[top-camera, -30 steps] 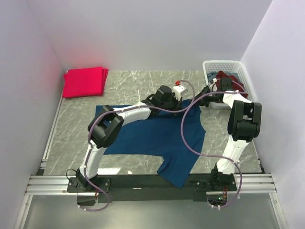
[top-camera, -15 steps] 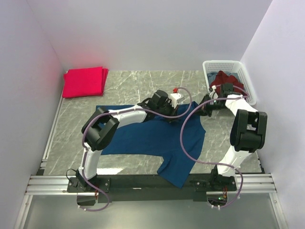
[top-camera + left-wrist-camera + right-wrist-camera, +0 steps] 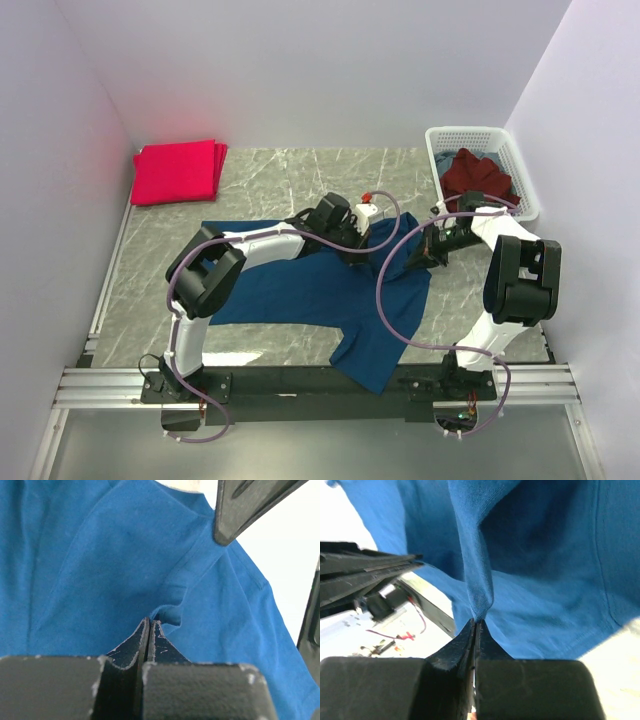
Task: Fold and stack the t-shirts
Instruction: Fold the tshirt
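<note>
A blue t-shirt lies spread across the middle of the table, one end hanging over the near edge. My left gripper is shut on a raised pinch of its cloth near the far right part; in the left wrist view its jaws meet on a small fold of the blue t-shirt. My right gripper is shut on the shirt's right edge, where a ridge of blue cloth rises from the tips. Folded red t-shirts lie stacked at the back left. A maroon t-shirt is in the basket.
The white lattice basket stands at the back right against the wall. White walls close in the table on the left, far and right sides. A black rail with both arm bases runs along the near edge. Purple cables loop over the shirt.
Both grippers have come toward the near edge with blue cloth pinched in them. The right gripper has drawn away from the basket's side, and the shirt's far right part has shifted with them.
</note>
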